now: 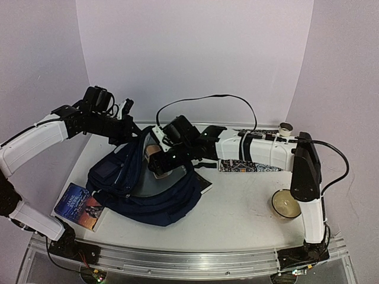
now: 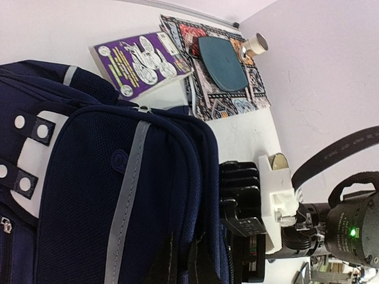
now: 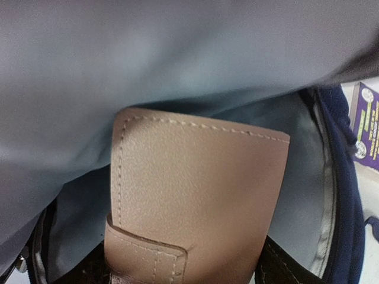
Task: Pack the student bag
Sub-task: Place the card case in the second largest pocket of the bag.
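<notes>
Evidently mid-insertion: the right end effector (image 1: 159, 161) stood spread either side of a tan leather case (image 3: 195, 201), inside the mouth of the student bag (image 1: 148, 198) on the surface (image 1: 237, 207). The left end effector (image 1: 123, 135), pressed together on its rim, held it open. Next seemed lowering the case deeper into the bag.

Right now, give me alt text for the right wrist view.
A tan leather case with stitched edges and a strap fills the centre, sitting inside the grey-lined opening of the student bag. A purple booklet peeks in at the right edge.
</notes>
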Robot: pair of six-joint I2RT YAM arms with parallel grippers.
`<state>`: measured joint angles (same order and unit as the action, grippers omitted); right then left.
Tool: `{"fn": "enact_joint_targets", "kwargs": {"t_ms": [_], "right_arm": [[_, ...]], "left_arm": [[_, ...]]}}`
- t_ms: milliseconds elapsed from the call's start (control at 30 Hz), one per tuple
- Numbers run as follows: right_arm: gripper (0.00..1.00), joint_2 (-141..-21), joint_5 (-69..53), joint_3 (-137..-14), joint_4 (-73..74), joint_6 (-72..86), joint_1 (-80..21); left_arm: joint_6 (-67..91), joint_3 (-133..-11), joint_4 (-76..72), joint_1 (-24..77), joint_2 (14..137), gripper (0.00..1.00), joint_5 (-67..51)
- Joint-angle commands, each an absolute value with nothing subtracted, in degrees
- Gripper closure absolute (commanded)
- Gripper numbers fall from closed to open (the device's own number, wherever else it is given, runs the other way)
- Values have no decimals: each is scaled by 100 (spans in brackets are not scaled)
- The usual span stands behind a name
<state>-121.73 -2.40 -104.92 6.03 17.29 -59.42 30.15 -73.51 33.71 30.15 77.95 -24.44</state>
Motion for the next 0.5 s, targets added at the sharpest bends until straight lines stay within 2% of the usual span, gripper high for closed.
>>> {"fn": "enact_joint_targets", "kwargs": {"t_ms": [0,167,467], "right_arm": [[27,-12201,-308,-10238,739,2018,-6005],[27,-11939,-114,-9889,913,2095,-6004],[21,-12213,-172,-10262,759,1933,-6008]], "left_arm": [[3101,-7519,2339,3076,7138,100,-2095],[3062,-7463,2336,3076,7001,100,-1702],[3118,-7475,2254,3079,7158,100,-2217]]}}
